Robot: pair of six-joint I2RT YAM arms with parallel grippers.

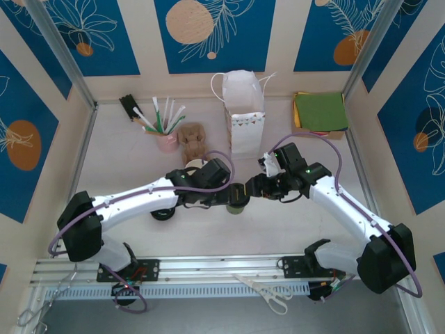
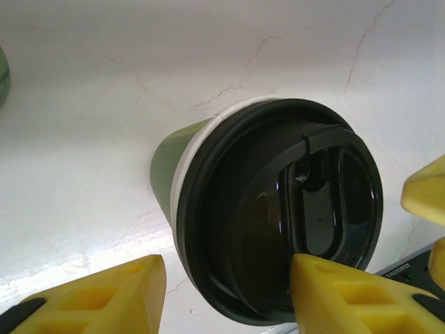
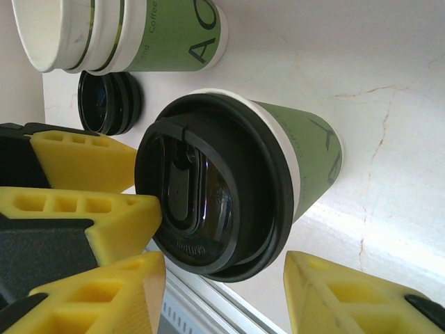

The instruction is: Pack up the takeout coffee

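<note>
The takeout coffee [image 1: 238,206], a dark green paper cup [image 3: 306,156] with a black lid [image 2: 278,216], stands on the white table between the two arms. My left gripper [image 2: 226,278] is open around the lid's edge. One of its yellow fingers [image 2: 341,296] touches the top of the lid and the other [image 2: 97,299] is clear of the cup. My right gripper [image 3: 224,268] is open too, and its fingers [image 3: 348,299] straddle the lid with a gap on each side. Seen from above, the left gripper [image 1: 231,196] and right gripper [image 1: 252,189] meet over the cup.
A tall white bag [image 1: 243,111] stands open behind the cup. A stack of lidless green cups [image 3: 132,31] and a stack of black lids [image 3: 108,101] sit close by. Farther off are a pink holder with straws [image 1: 165,139], green and orange napkins [image 1: 321,111] and scissors [image 1: 268,292].
</note>
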